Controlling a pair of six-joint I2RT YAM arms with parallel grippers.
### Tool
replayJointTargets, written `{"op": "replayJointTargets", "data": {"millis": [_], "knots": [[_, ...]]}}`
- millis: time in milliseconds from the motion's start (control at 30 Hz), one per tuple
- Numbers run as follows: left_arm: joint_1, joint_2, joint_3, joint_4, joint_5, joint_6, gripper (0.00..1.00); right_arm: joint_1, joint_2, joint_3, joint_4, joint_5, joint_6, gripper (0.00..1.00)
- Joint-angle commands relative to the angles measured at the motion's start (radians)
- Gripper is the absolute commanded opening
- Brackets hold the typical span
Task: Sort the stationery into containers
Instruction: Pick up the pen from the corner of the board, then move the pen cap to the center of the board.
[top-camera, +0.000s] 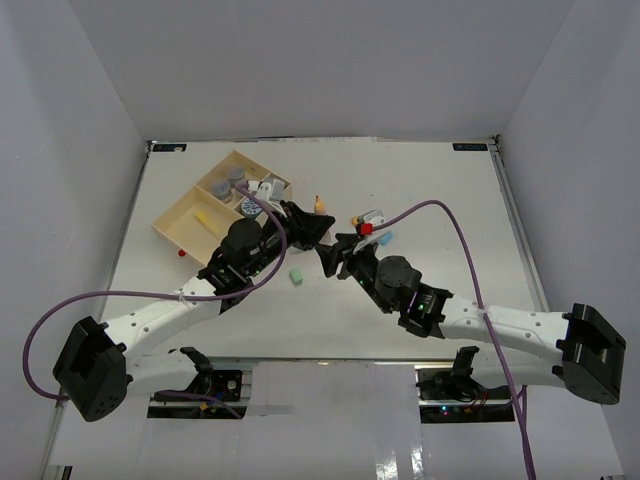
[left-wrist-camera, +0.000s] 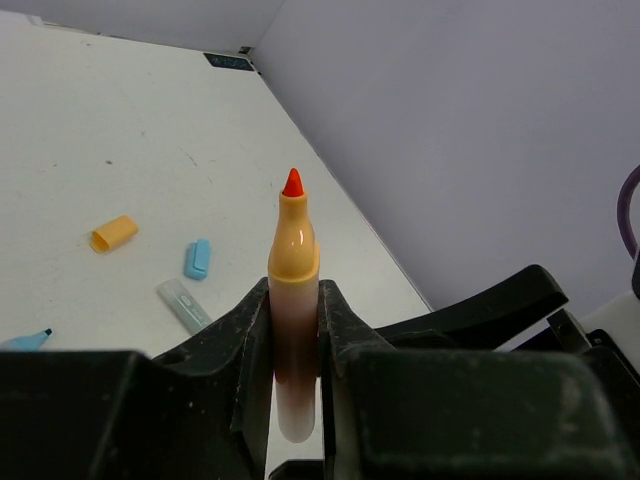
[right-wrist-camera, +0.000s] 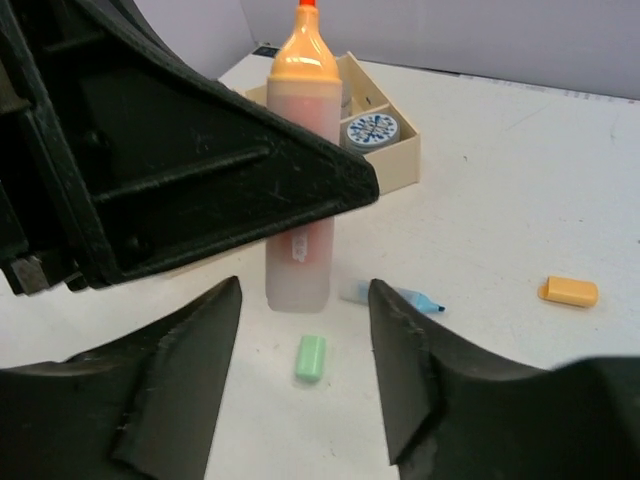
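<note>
Above the middle of the desk (top-camera: 430, 200), clamped tight in the left end effector (left-wrist-camera: 293, 295): an orange marker (left-wrist-camera: 293, 240), uncapped, red tip pointing out past the fingertips, pale barrel pinched on both sides. Facing it, close but not touching, the right end effector (right-wrist-camera: 303, 288), jaws standing apart with nothing between them. Seen from the right wrist, the marker's butt end just beyond that gap. Down on the desk: a green cap (right-wrist-camera: 311, 357) below the gap, a pale blue marker (right-wrist-camera: 400, 296) beside it, an orange cap (right-wrist-camera: 570, 291) farther off, a blue cap (left-wrist-camera: 197, 259) near the orange one. Toward the far left, a wooden tray (top-camera: 178, 228), holding a blue-and-white roll (right-wrist-camera: 371, 131) and grey rolls (top-camera: 230, 180) in its small compartments, a yellow stick (top-camera: 203, 217) in the long one.
</note>
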Motion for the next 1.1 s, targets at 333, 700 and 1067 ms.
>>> {"op": "replayJointTargets", "data": {"millis": [333,700,1067], "knots": [[0.153,-0.014,0.09,-0.187,0.073,0.152,0.0,-0.089,-0.135,-0.083,-0.246,0.03,0.046,0.95],[0.413,0.061,0.294,-0.624,0.361,0.396,0.0,-0.52,0.254,0.302,-0.665,-0.246,0.085,0.92],[0.431,0.014,0.162,-0.584,0.49,0.502,0.0,-0.605,0.76,0.696,-0.746,-0.3,-0.034,0.9]]}}
